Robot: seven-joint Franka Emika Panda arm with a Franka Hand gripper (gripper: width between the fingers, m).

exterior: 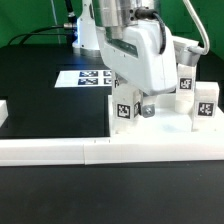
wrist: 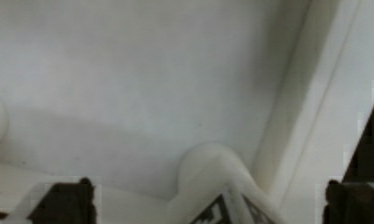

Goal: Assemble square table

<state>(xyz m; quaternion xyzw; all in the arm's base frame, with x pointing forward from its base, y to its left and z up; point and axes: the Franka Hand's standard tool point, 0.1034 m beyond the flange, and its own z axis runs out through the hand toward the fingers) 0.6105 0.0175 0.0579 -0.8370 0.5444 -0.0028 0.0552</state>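
I see the square tabletop (exterior: 150,128) lying against the border wall (exterior: 100,150), with leg posts (exterior: 124,108) standing on it. My gripper (exterior: 143,106) hovers low above the slab, its fingers (wrist: 68,200) spread apart, holding nothing. Descending carelessly could knock a leg over. The marker board (exterior: 84,79) lies clear behind.

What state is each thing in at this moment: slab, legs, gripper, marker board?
slab: flat beside the border wall, mostly hidden by the arm.
legs: several standing upright on or by the slab.
gripper: fingers spread, open, low over the slab, a leg between.
marker board: flat on the table.
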